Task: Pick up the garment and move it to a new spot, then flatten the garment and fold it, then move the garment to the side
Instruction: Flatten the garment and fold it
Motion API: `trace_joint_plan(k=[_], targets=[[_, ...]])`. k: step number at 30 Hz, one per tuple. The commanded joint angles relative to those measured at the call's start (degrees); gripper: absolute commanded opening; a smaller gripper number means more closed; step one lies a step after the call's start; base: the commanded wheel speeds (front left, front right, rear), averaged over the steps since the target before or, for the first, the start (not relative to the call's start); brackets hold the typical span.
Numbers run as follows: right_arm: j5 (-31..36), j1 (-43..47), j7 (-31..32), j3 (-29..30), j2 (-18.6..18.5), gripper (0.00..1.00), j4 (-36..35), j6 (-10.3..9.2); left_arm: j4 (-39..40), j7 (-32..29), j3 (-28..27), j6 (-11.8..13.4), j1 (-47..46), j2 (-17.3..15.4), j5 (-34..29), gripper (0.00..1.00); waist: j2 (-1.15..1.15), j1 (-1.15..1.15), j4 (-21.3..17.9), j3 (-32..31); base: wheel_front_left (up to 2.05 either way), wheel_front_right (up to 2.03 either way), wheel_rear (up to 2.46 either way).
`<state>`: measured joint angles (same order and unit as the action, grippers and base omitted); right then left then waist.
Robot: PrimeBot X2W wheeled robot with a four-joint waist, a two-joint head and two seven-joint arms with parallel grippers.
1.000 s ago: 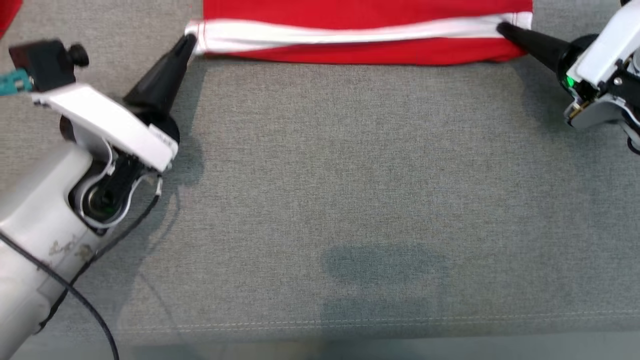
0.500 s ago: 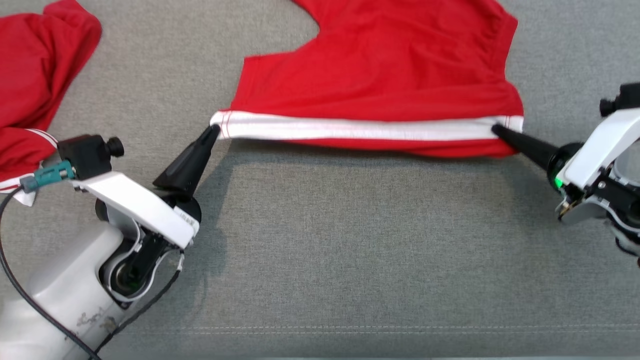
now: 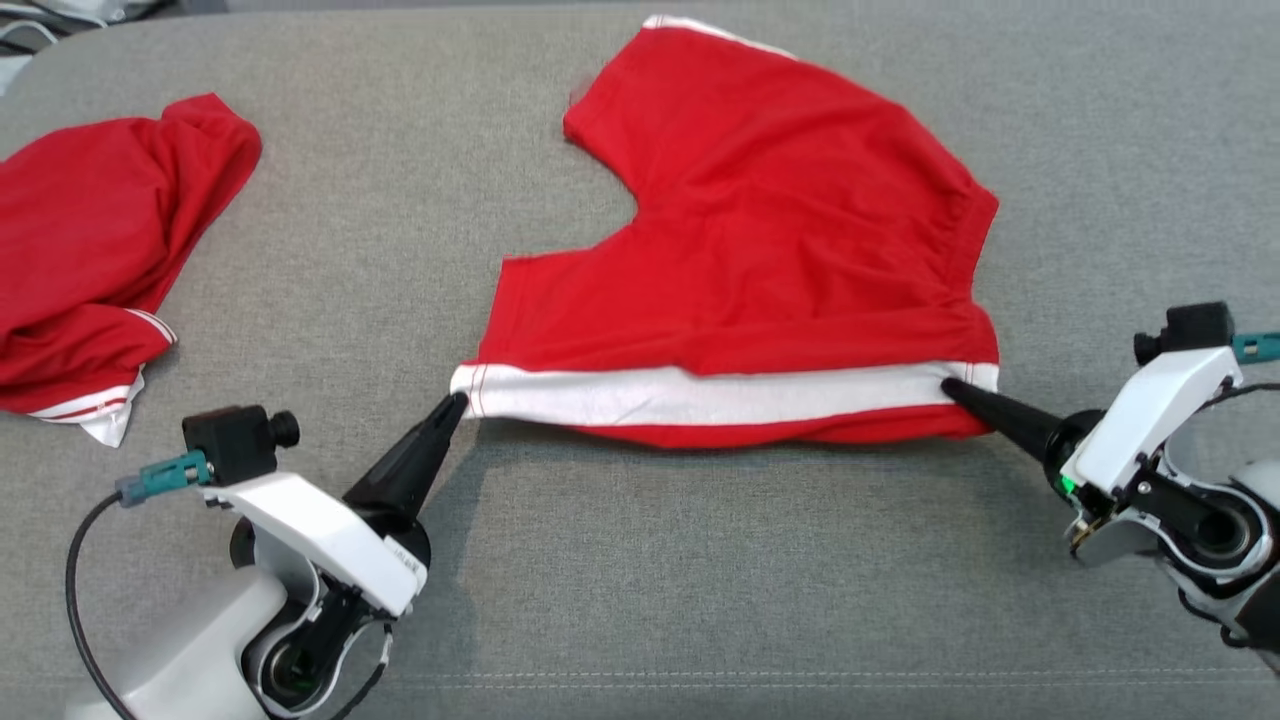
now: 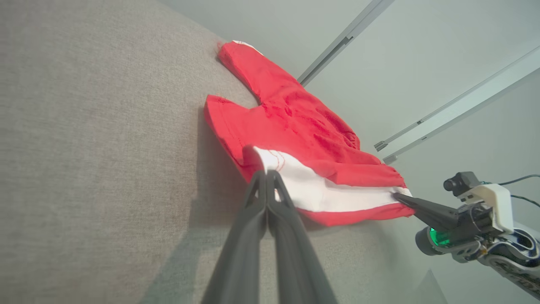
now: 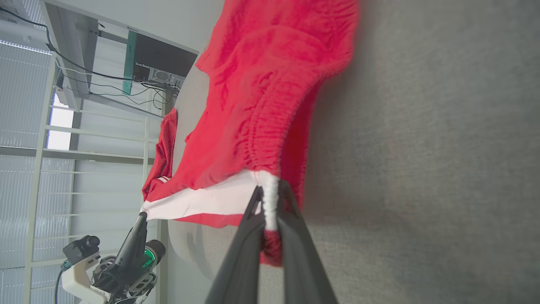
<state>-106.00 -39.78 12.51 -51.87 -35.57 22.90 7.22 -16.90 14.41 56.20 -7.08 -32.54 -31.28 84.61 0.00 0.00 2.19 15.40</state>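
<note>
Head view, from the left: a second red garment [image 3: 100,250] lies crumpled at the far left of the grey counter [image 3: 700,580], well apart from the work and not touched by either arm. Next comes the left claw [image 3: 455,403], its two dark fingers pressed together on the left end of the white band [image 3: 700,393] that runs along the near edge of the garment [image 3: 780,250]. The left wrist view confirms the pinch, with the corner of the band caught at the fingertips. The garment, red shorts, sits in the middle of the counter. Its far part lies spread on the cloth with some wrinkles and a curved notch on its left side. Its near edge is stretched fairly taut between the two arms and seems slightly raised, with a strip of red showing beneath the band. At the right end the right claw [image 3: 950,388] is likewise closed on the band, close to the gathered waist, and its wrist view shows white and red cloth bunched between the fingers. As I read it, the pick-up and move look done or nearly so, and this is the flattening stage, with the garment opened out but not yet smooth. No fold shows, and the move to the side remains.
</note>
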Motion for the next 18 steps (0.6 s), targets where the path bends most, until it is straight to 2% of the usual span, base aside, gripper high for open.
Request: trace_joint_plan(k=[1, 7, 18], targets=[[0.5, 2.3, -0.1, 0.7, -0.8, 0.0, -1.2, 0.26, 0.6, 0.6, -2.1, -0.4, -0.2, -1.8, -0.3, 0.0, 0.0, 0.0, -0.3, -1.1, 0.0, 0.0, 0.0], [1.4, 6.2, 1.2, 1.5, -0.8, 0.0, -0.8, 0.26, 0.0, 0.6, 0.4, -0.4, 2.6, -2.4, 0.7, 0.0, 0.0, 0.0, -0.7, -4.4, 0.0, 0.0, 0.0], [3.0, 9.8, 2.7, 2.7, -0.4, 0.0, 0.4, 0.26, -2.8, 0.4, 3.4, -0.4, 5.5, -2.6, 2.2, 0.0, 0.0, 0.0, -0.6, -6.2, 0.0, 0.0, 0.0]])
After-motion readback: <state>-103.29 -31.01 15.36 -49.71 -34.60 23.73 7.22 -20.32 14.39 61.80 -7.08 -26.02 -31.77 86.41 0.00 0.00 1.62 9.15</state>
